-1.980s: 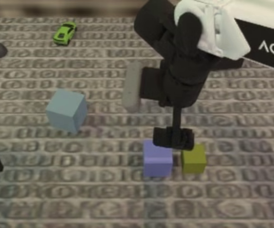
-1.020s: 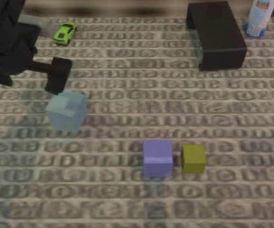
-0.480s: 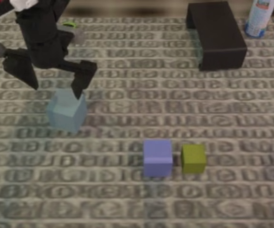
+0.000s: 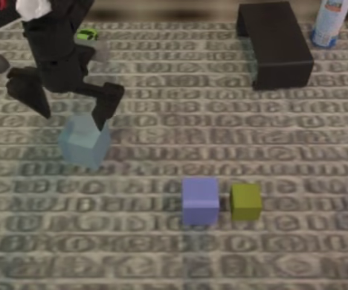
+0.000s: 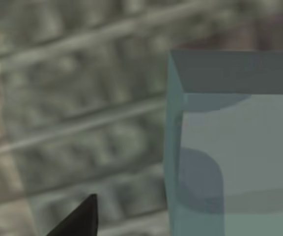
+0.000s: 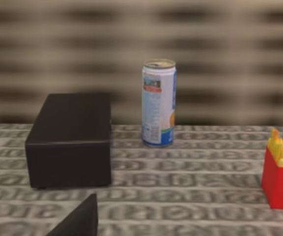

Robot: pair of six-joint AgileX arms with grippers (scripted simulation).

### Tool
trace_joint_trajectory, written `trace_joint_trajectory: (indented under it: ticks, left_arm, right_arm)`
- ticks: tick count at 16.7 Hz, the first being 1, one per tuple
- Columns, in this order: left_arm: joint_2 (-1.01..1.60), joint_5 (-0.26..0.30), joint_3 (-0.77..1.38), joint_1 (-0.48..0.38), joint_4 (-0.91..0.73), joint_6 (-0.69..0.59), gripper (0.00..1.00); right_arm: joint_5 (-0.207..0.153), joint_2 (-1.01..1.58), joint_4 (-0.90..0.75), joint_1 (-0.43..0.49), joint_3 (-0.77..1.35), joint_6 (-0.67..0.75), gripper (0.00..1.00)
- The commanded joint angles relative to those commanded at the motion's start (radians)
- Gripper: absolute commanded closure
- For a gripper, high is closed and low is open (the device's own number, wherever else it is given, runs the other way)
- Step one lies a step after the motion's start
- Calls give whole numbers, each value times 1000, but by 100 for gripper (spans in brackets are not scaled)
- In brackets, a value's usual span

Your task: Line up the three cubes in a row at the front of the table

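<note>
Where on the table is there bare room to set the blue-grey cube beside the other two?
Bare table lies left of the lavender cube, below the blue-grey cube; more lies right of the olive cube. Crowded: the far left, where the open left gripper straddles the blue-grey cube by the toy car, and the far right, with black box and can.

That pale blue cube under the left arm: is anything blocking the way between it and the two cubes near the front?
Nothing visible. Bare table lies between the pale blue cube and the purple cube; the left gripper hangs above it, jaws spread.
</note>
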Motion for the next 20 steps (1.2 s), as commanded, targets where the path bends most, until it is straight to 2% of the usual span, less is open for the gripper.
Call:
trace_joint_trajectory:
  ticks: [6, 11, 20]
  left_arm:
    - [67, 1, -166, -1, 244, 0, 0]
    - [78, 1, -186, -1, 268, 0, 0]
    - [78, 1, -186, -1, 268, 0, 68]
  right_arm:
    - [0, 0, 0, 0, 0, 0, 0]
    - [0, 0, 0, 0, 0, 0, 0]
    - [0, 0, 0, 0, 0, 0, 0]
